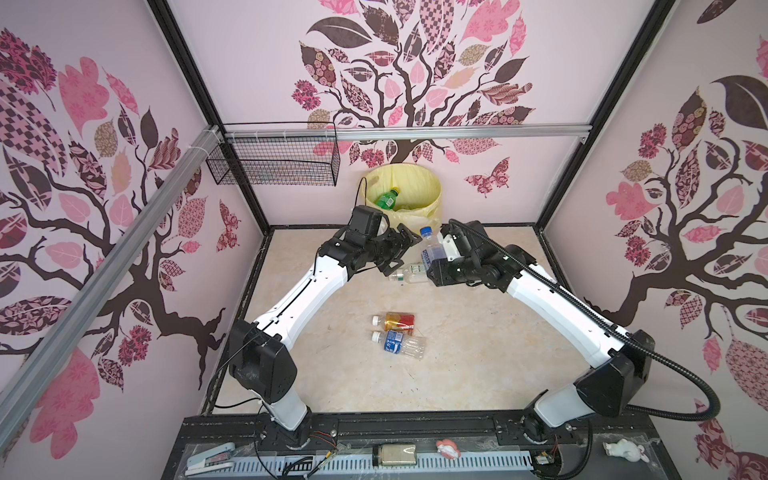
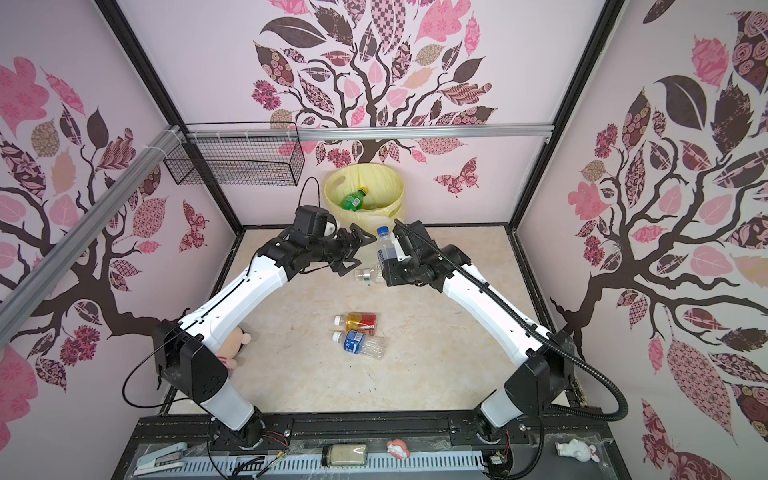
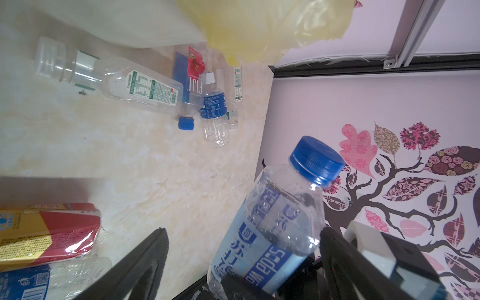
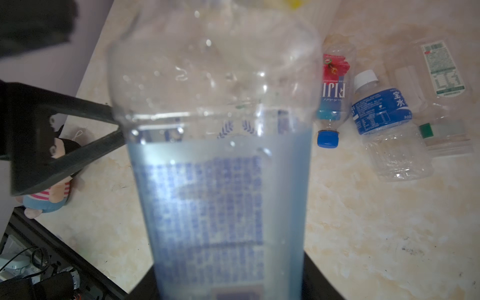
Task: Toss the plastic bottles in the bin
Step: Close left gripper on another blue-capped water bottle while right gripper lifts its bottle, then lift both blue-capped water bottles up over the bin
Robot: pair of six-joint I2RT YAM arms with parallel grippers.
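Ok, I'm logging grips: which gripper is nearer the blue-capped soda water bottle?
Right. The right gripper is shut on the soda water bottle; the left gripper sits alongside it, jaws open.

White shells, blk joints on left arm (image 1: 291,299) & right arm (image 1: 555,309). Thin blk cable (image 2: 123,388) on left, ribbed blk conduit (image 1: 715,399) on right. Blk left gripper (image 1: 409,252), triangular open-frame jaws.

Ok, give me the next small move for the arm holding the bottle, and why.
Probably raise the right gripper forward until the blue-capped bottle hangs over the bin. The right gripper grips it upright, the left gripper stands open beside it without holding it, and the bin sits just behind.
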